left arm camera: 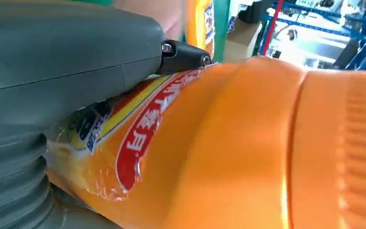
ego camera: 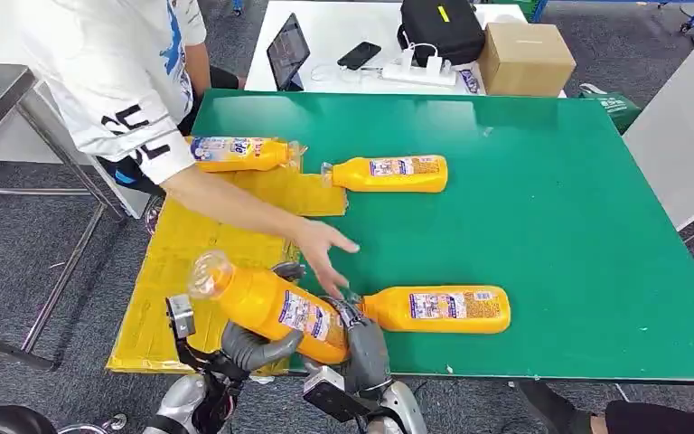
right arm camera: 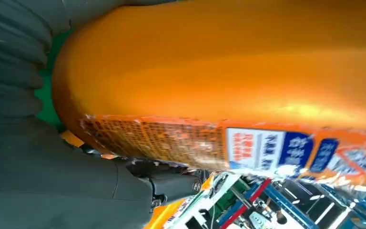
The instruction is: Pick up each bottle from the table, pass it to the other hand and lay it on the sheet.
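Note:
An orange bottle (ego camera: 271, 307) with a clear cap hangs tilted over the table's near edge, between my two hands. My left hand (ego camera: 255, 348) wraps its middle, the thumb (left arm camera: 71, 62) pressing on the label. My right hand (ego camera: 364, 348) grips its base end (right arm camera: 209, 71). A second bottle (ego camera: 438, 309) lies on the green table (ego camera: 551, 199) just right of my right hand. A third bottle (ego camera: 393, 174) lies at the edge of the yellow sheet (ego camera: 176, 262). Another bottle (ego camera: 239, 154) lies on the sheet's far end.
A person in a white shirt leans in from the left, their hand (ego camera: 325, 253) spread just above my hands. Behind the green table stands a white table with a cardboard box (ego camera: 524, 59), a black bag (ego camera: 441, 27) and a tablet (ego camera: 287, 50).

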